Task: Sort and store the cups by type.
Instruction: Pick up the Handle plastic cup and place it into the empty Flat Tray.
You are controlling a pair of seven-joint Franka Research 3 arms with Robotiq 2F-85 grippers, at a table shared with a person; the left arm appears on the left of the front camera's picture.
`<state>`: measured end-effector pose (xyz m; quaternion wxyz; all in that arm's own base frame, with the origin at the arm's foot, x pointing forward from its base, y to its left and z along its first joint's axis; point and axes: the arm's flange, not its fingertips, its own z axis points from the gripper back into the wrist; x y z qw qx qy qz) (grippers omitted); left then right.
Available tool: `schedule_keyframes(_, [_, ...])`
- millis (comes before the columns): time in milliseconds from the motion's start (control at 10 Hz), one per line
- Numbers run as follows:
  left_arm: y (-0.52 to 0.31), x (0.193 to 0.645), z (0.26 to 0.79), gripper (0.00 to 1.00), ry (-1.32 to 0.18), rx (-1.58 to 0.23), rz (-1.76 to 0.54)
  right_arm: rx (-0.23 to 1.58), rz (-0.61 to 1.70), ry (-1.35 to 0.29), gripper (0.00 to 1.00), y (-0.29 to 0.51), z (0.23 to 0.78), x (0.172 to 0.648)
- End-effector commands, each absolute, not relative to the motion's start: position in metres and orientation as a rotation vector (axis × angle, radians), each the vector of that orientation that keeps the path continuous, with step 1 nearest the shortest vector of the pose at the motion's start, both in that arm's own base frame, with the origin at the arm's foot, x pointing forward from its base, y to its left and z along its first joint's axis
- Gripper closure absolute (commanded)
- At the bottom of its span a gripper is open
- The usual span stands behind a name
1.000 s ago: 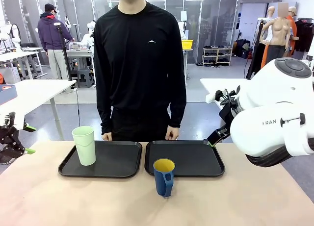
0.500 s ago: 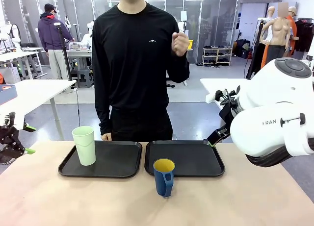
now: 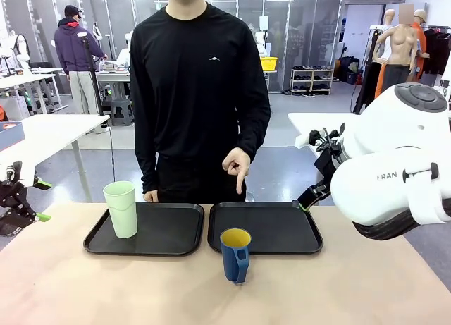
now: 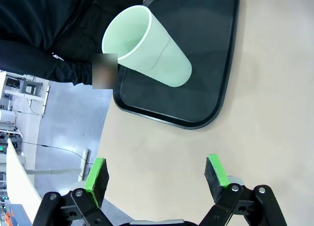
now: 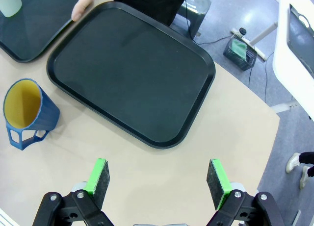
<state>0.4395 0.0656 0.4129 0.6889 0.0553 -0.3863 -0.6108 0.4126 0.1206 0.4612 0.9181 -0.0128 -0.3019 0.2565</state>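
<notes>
A tall mint-green cup (image 3: 121, 209) stands upright at the left end of the left black tray (image 3: 169, 233). A dark blue mug (image 3: 235, 254) with a yellow inside and a handle sits on the bare table, just in front of the right black tray (image 3: 275, 226). My left gripper (image 3: 41, 200) hovers open at the table's left edge, well apart from the mint-green cup (image 4: 147, 47). In its own wrist view my left gripper (image 4: 157, 174) holds nothing. My right gripper (image 5: 158, 179) is open above the table, with the right tray (image 5: 132, 74) and blue mug (image 5: 27, 113) ahead of it.
A person in black stands at the far side of the table. One hand (image 3: 236, 166) points a finger down over the right tray; the other hand (image 3: 150, 196) rests at the far rim of the left tray. My right arm's bulky white body (image 3: 394, 170) stands at the table's right side.
The person's hand left the table edge, rose as a fist at chest height, then came down pointing at the right tray. Both arms and both cups stayed still.
</notes>
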Motion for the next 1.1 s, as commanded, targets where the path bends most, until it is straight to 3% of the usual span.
schedule_keyframes(0, [0.066,0.440,0.411,0.00,-0.874,0.120,-1.377,-0.024,0.525,-0.619,0.00,0.120,0.461,0.413])
schedule_keyframes(700, [0.066,0.440,0.411,0.00,-0.874,0.120,-1.377,-0.026,0.528,-0.621,0.00,0.121,0.461,0.413])
schedule_keyframes(1000, [0.066,0.440,0.411,0.00,-0.874,0.120,-1.377,-0.099,0.687,-0.585,0.00,0.122,0.477,0.396])
